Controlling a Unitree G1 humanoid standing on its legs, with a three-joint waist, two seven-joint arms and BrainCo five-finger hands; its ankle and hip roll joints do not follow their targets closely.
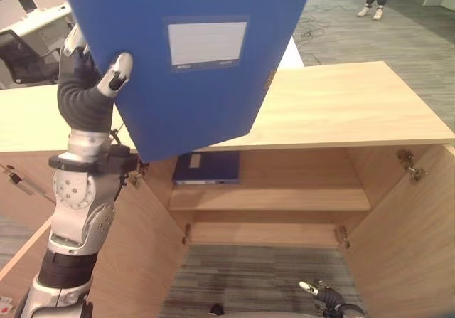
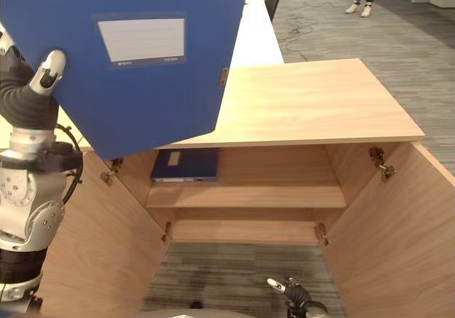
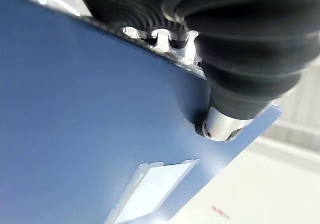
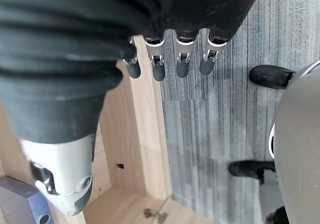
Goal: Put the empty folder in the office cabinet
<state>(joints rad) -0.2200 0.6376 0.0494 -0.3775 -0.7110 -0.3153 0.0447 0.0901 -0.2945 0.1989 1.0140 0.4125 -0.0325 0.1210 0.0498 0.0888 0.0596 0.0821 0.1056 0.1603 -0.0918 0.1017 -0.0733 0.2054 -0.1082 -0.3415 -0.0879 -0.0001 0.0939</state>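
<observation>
High above the open cabinet [image 1: 313, 112], the left robot hand [image 1: 89, 76] pinches the blue folder [image 1: 188, 55] (clear of the doors); right robot hand [image 4: 170, 58] hangs slack, empty.

The left hand [image 2: 32, 83] pinches a blue folder [image 2: 128, 55] held tilted above the open wooden cabinet [image 2: 313, 104], where another blue folder [image 2: 185, 165] lies flat on the upper shelf [image 2: 249, 195], while the right hand [image 2: 291, 289] hangs low.
</observation>
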